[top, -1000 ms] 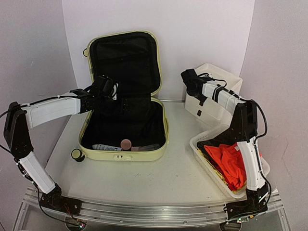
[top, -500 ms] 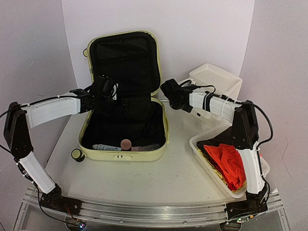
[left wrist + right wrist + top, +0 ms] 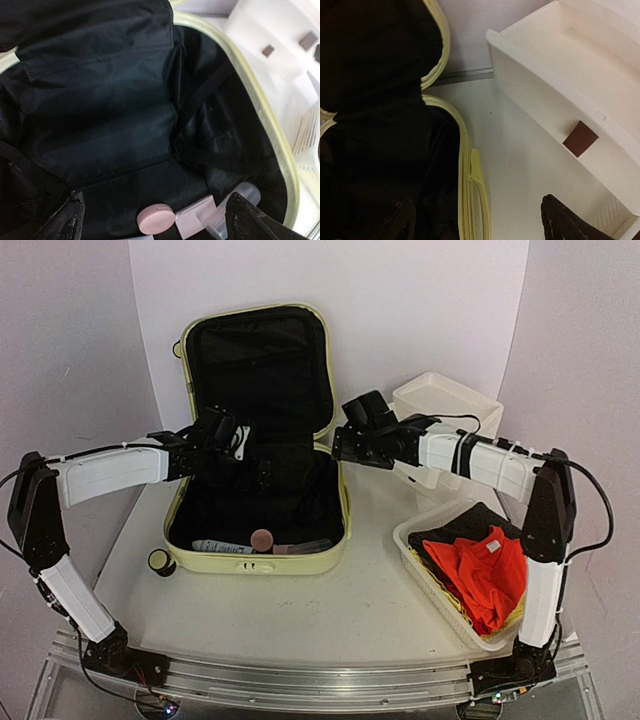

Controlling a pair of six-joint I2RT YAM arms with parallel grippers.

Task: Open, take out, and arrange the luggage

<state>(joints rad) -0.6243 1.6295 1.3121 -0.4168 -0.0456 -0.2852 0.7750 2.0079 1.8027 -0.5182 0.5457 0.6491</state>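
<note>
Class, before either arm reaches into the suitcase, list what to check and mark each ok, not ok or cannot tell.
1. Suitcase lid stands open: ok.
2. Left hand open over the lining, empty: ok.
3. Right hand open, empty, above the suitcase's right rim: ok.
4. Pink round case visible at the near wall: ok.
5. Suitcase emptied: not ok, small items remain.
6. Room left in the basket beside the orange cloth: cannot tell.
</note>
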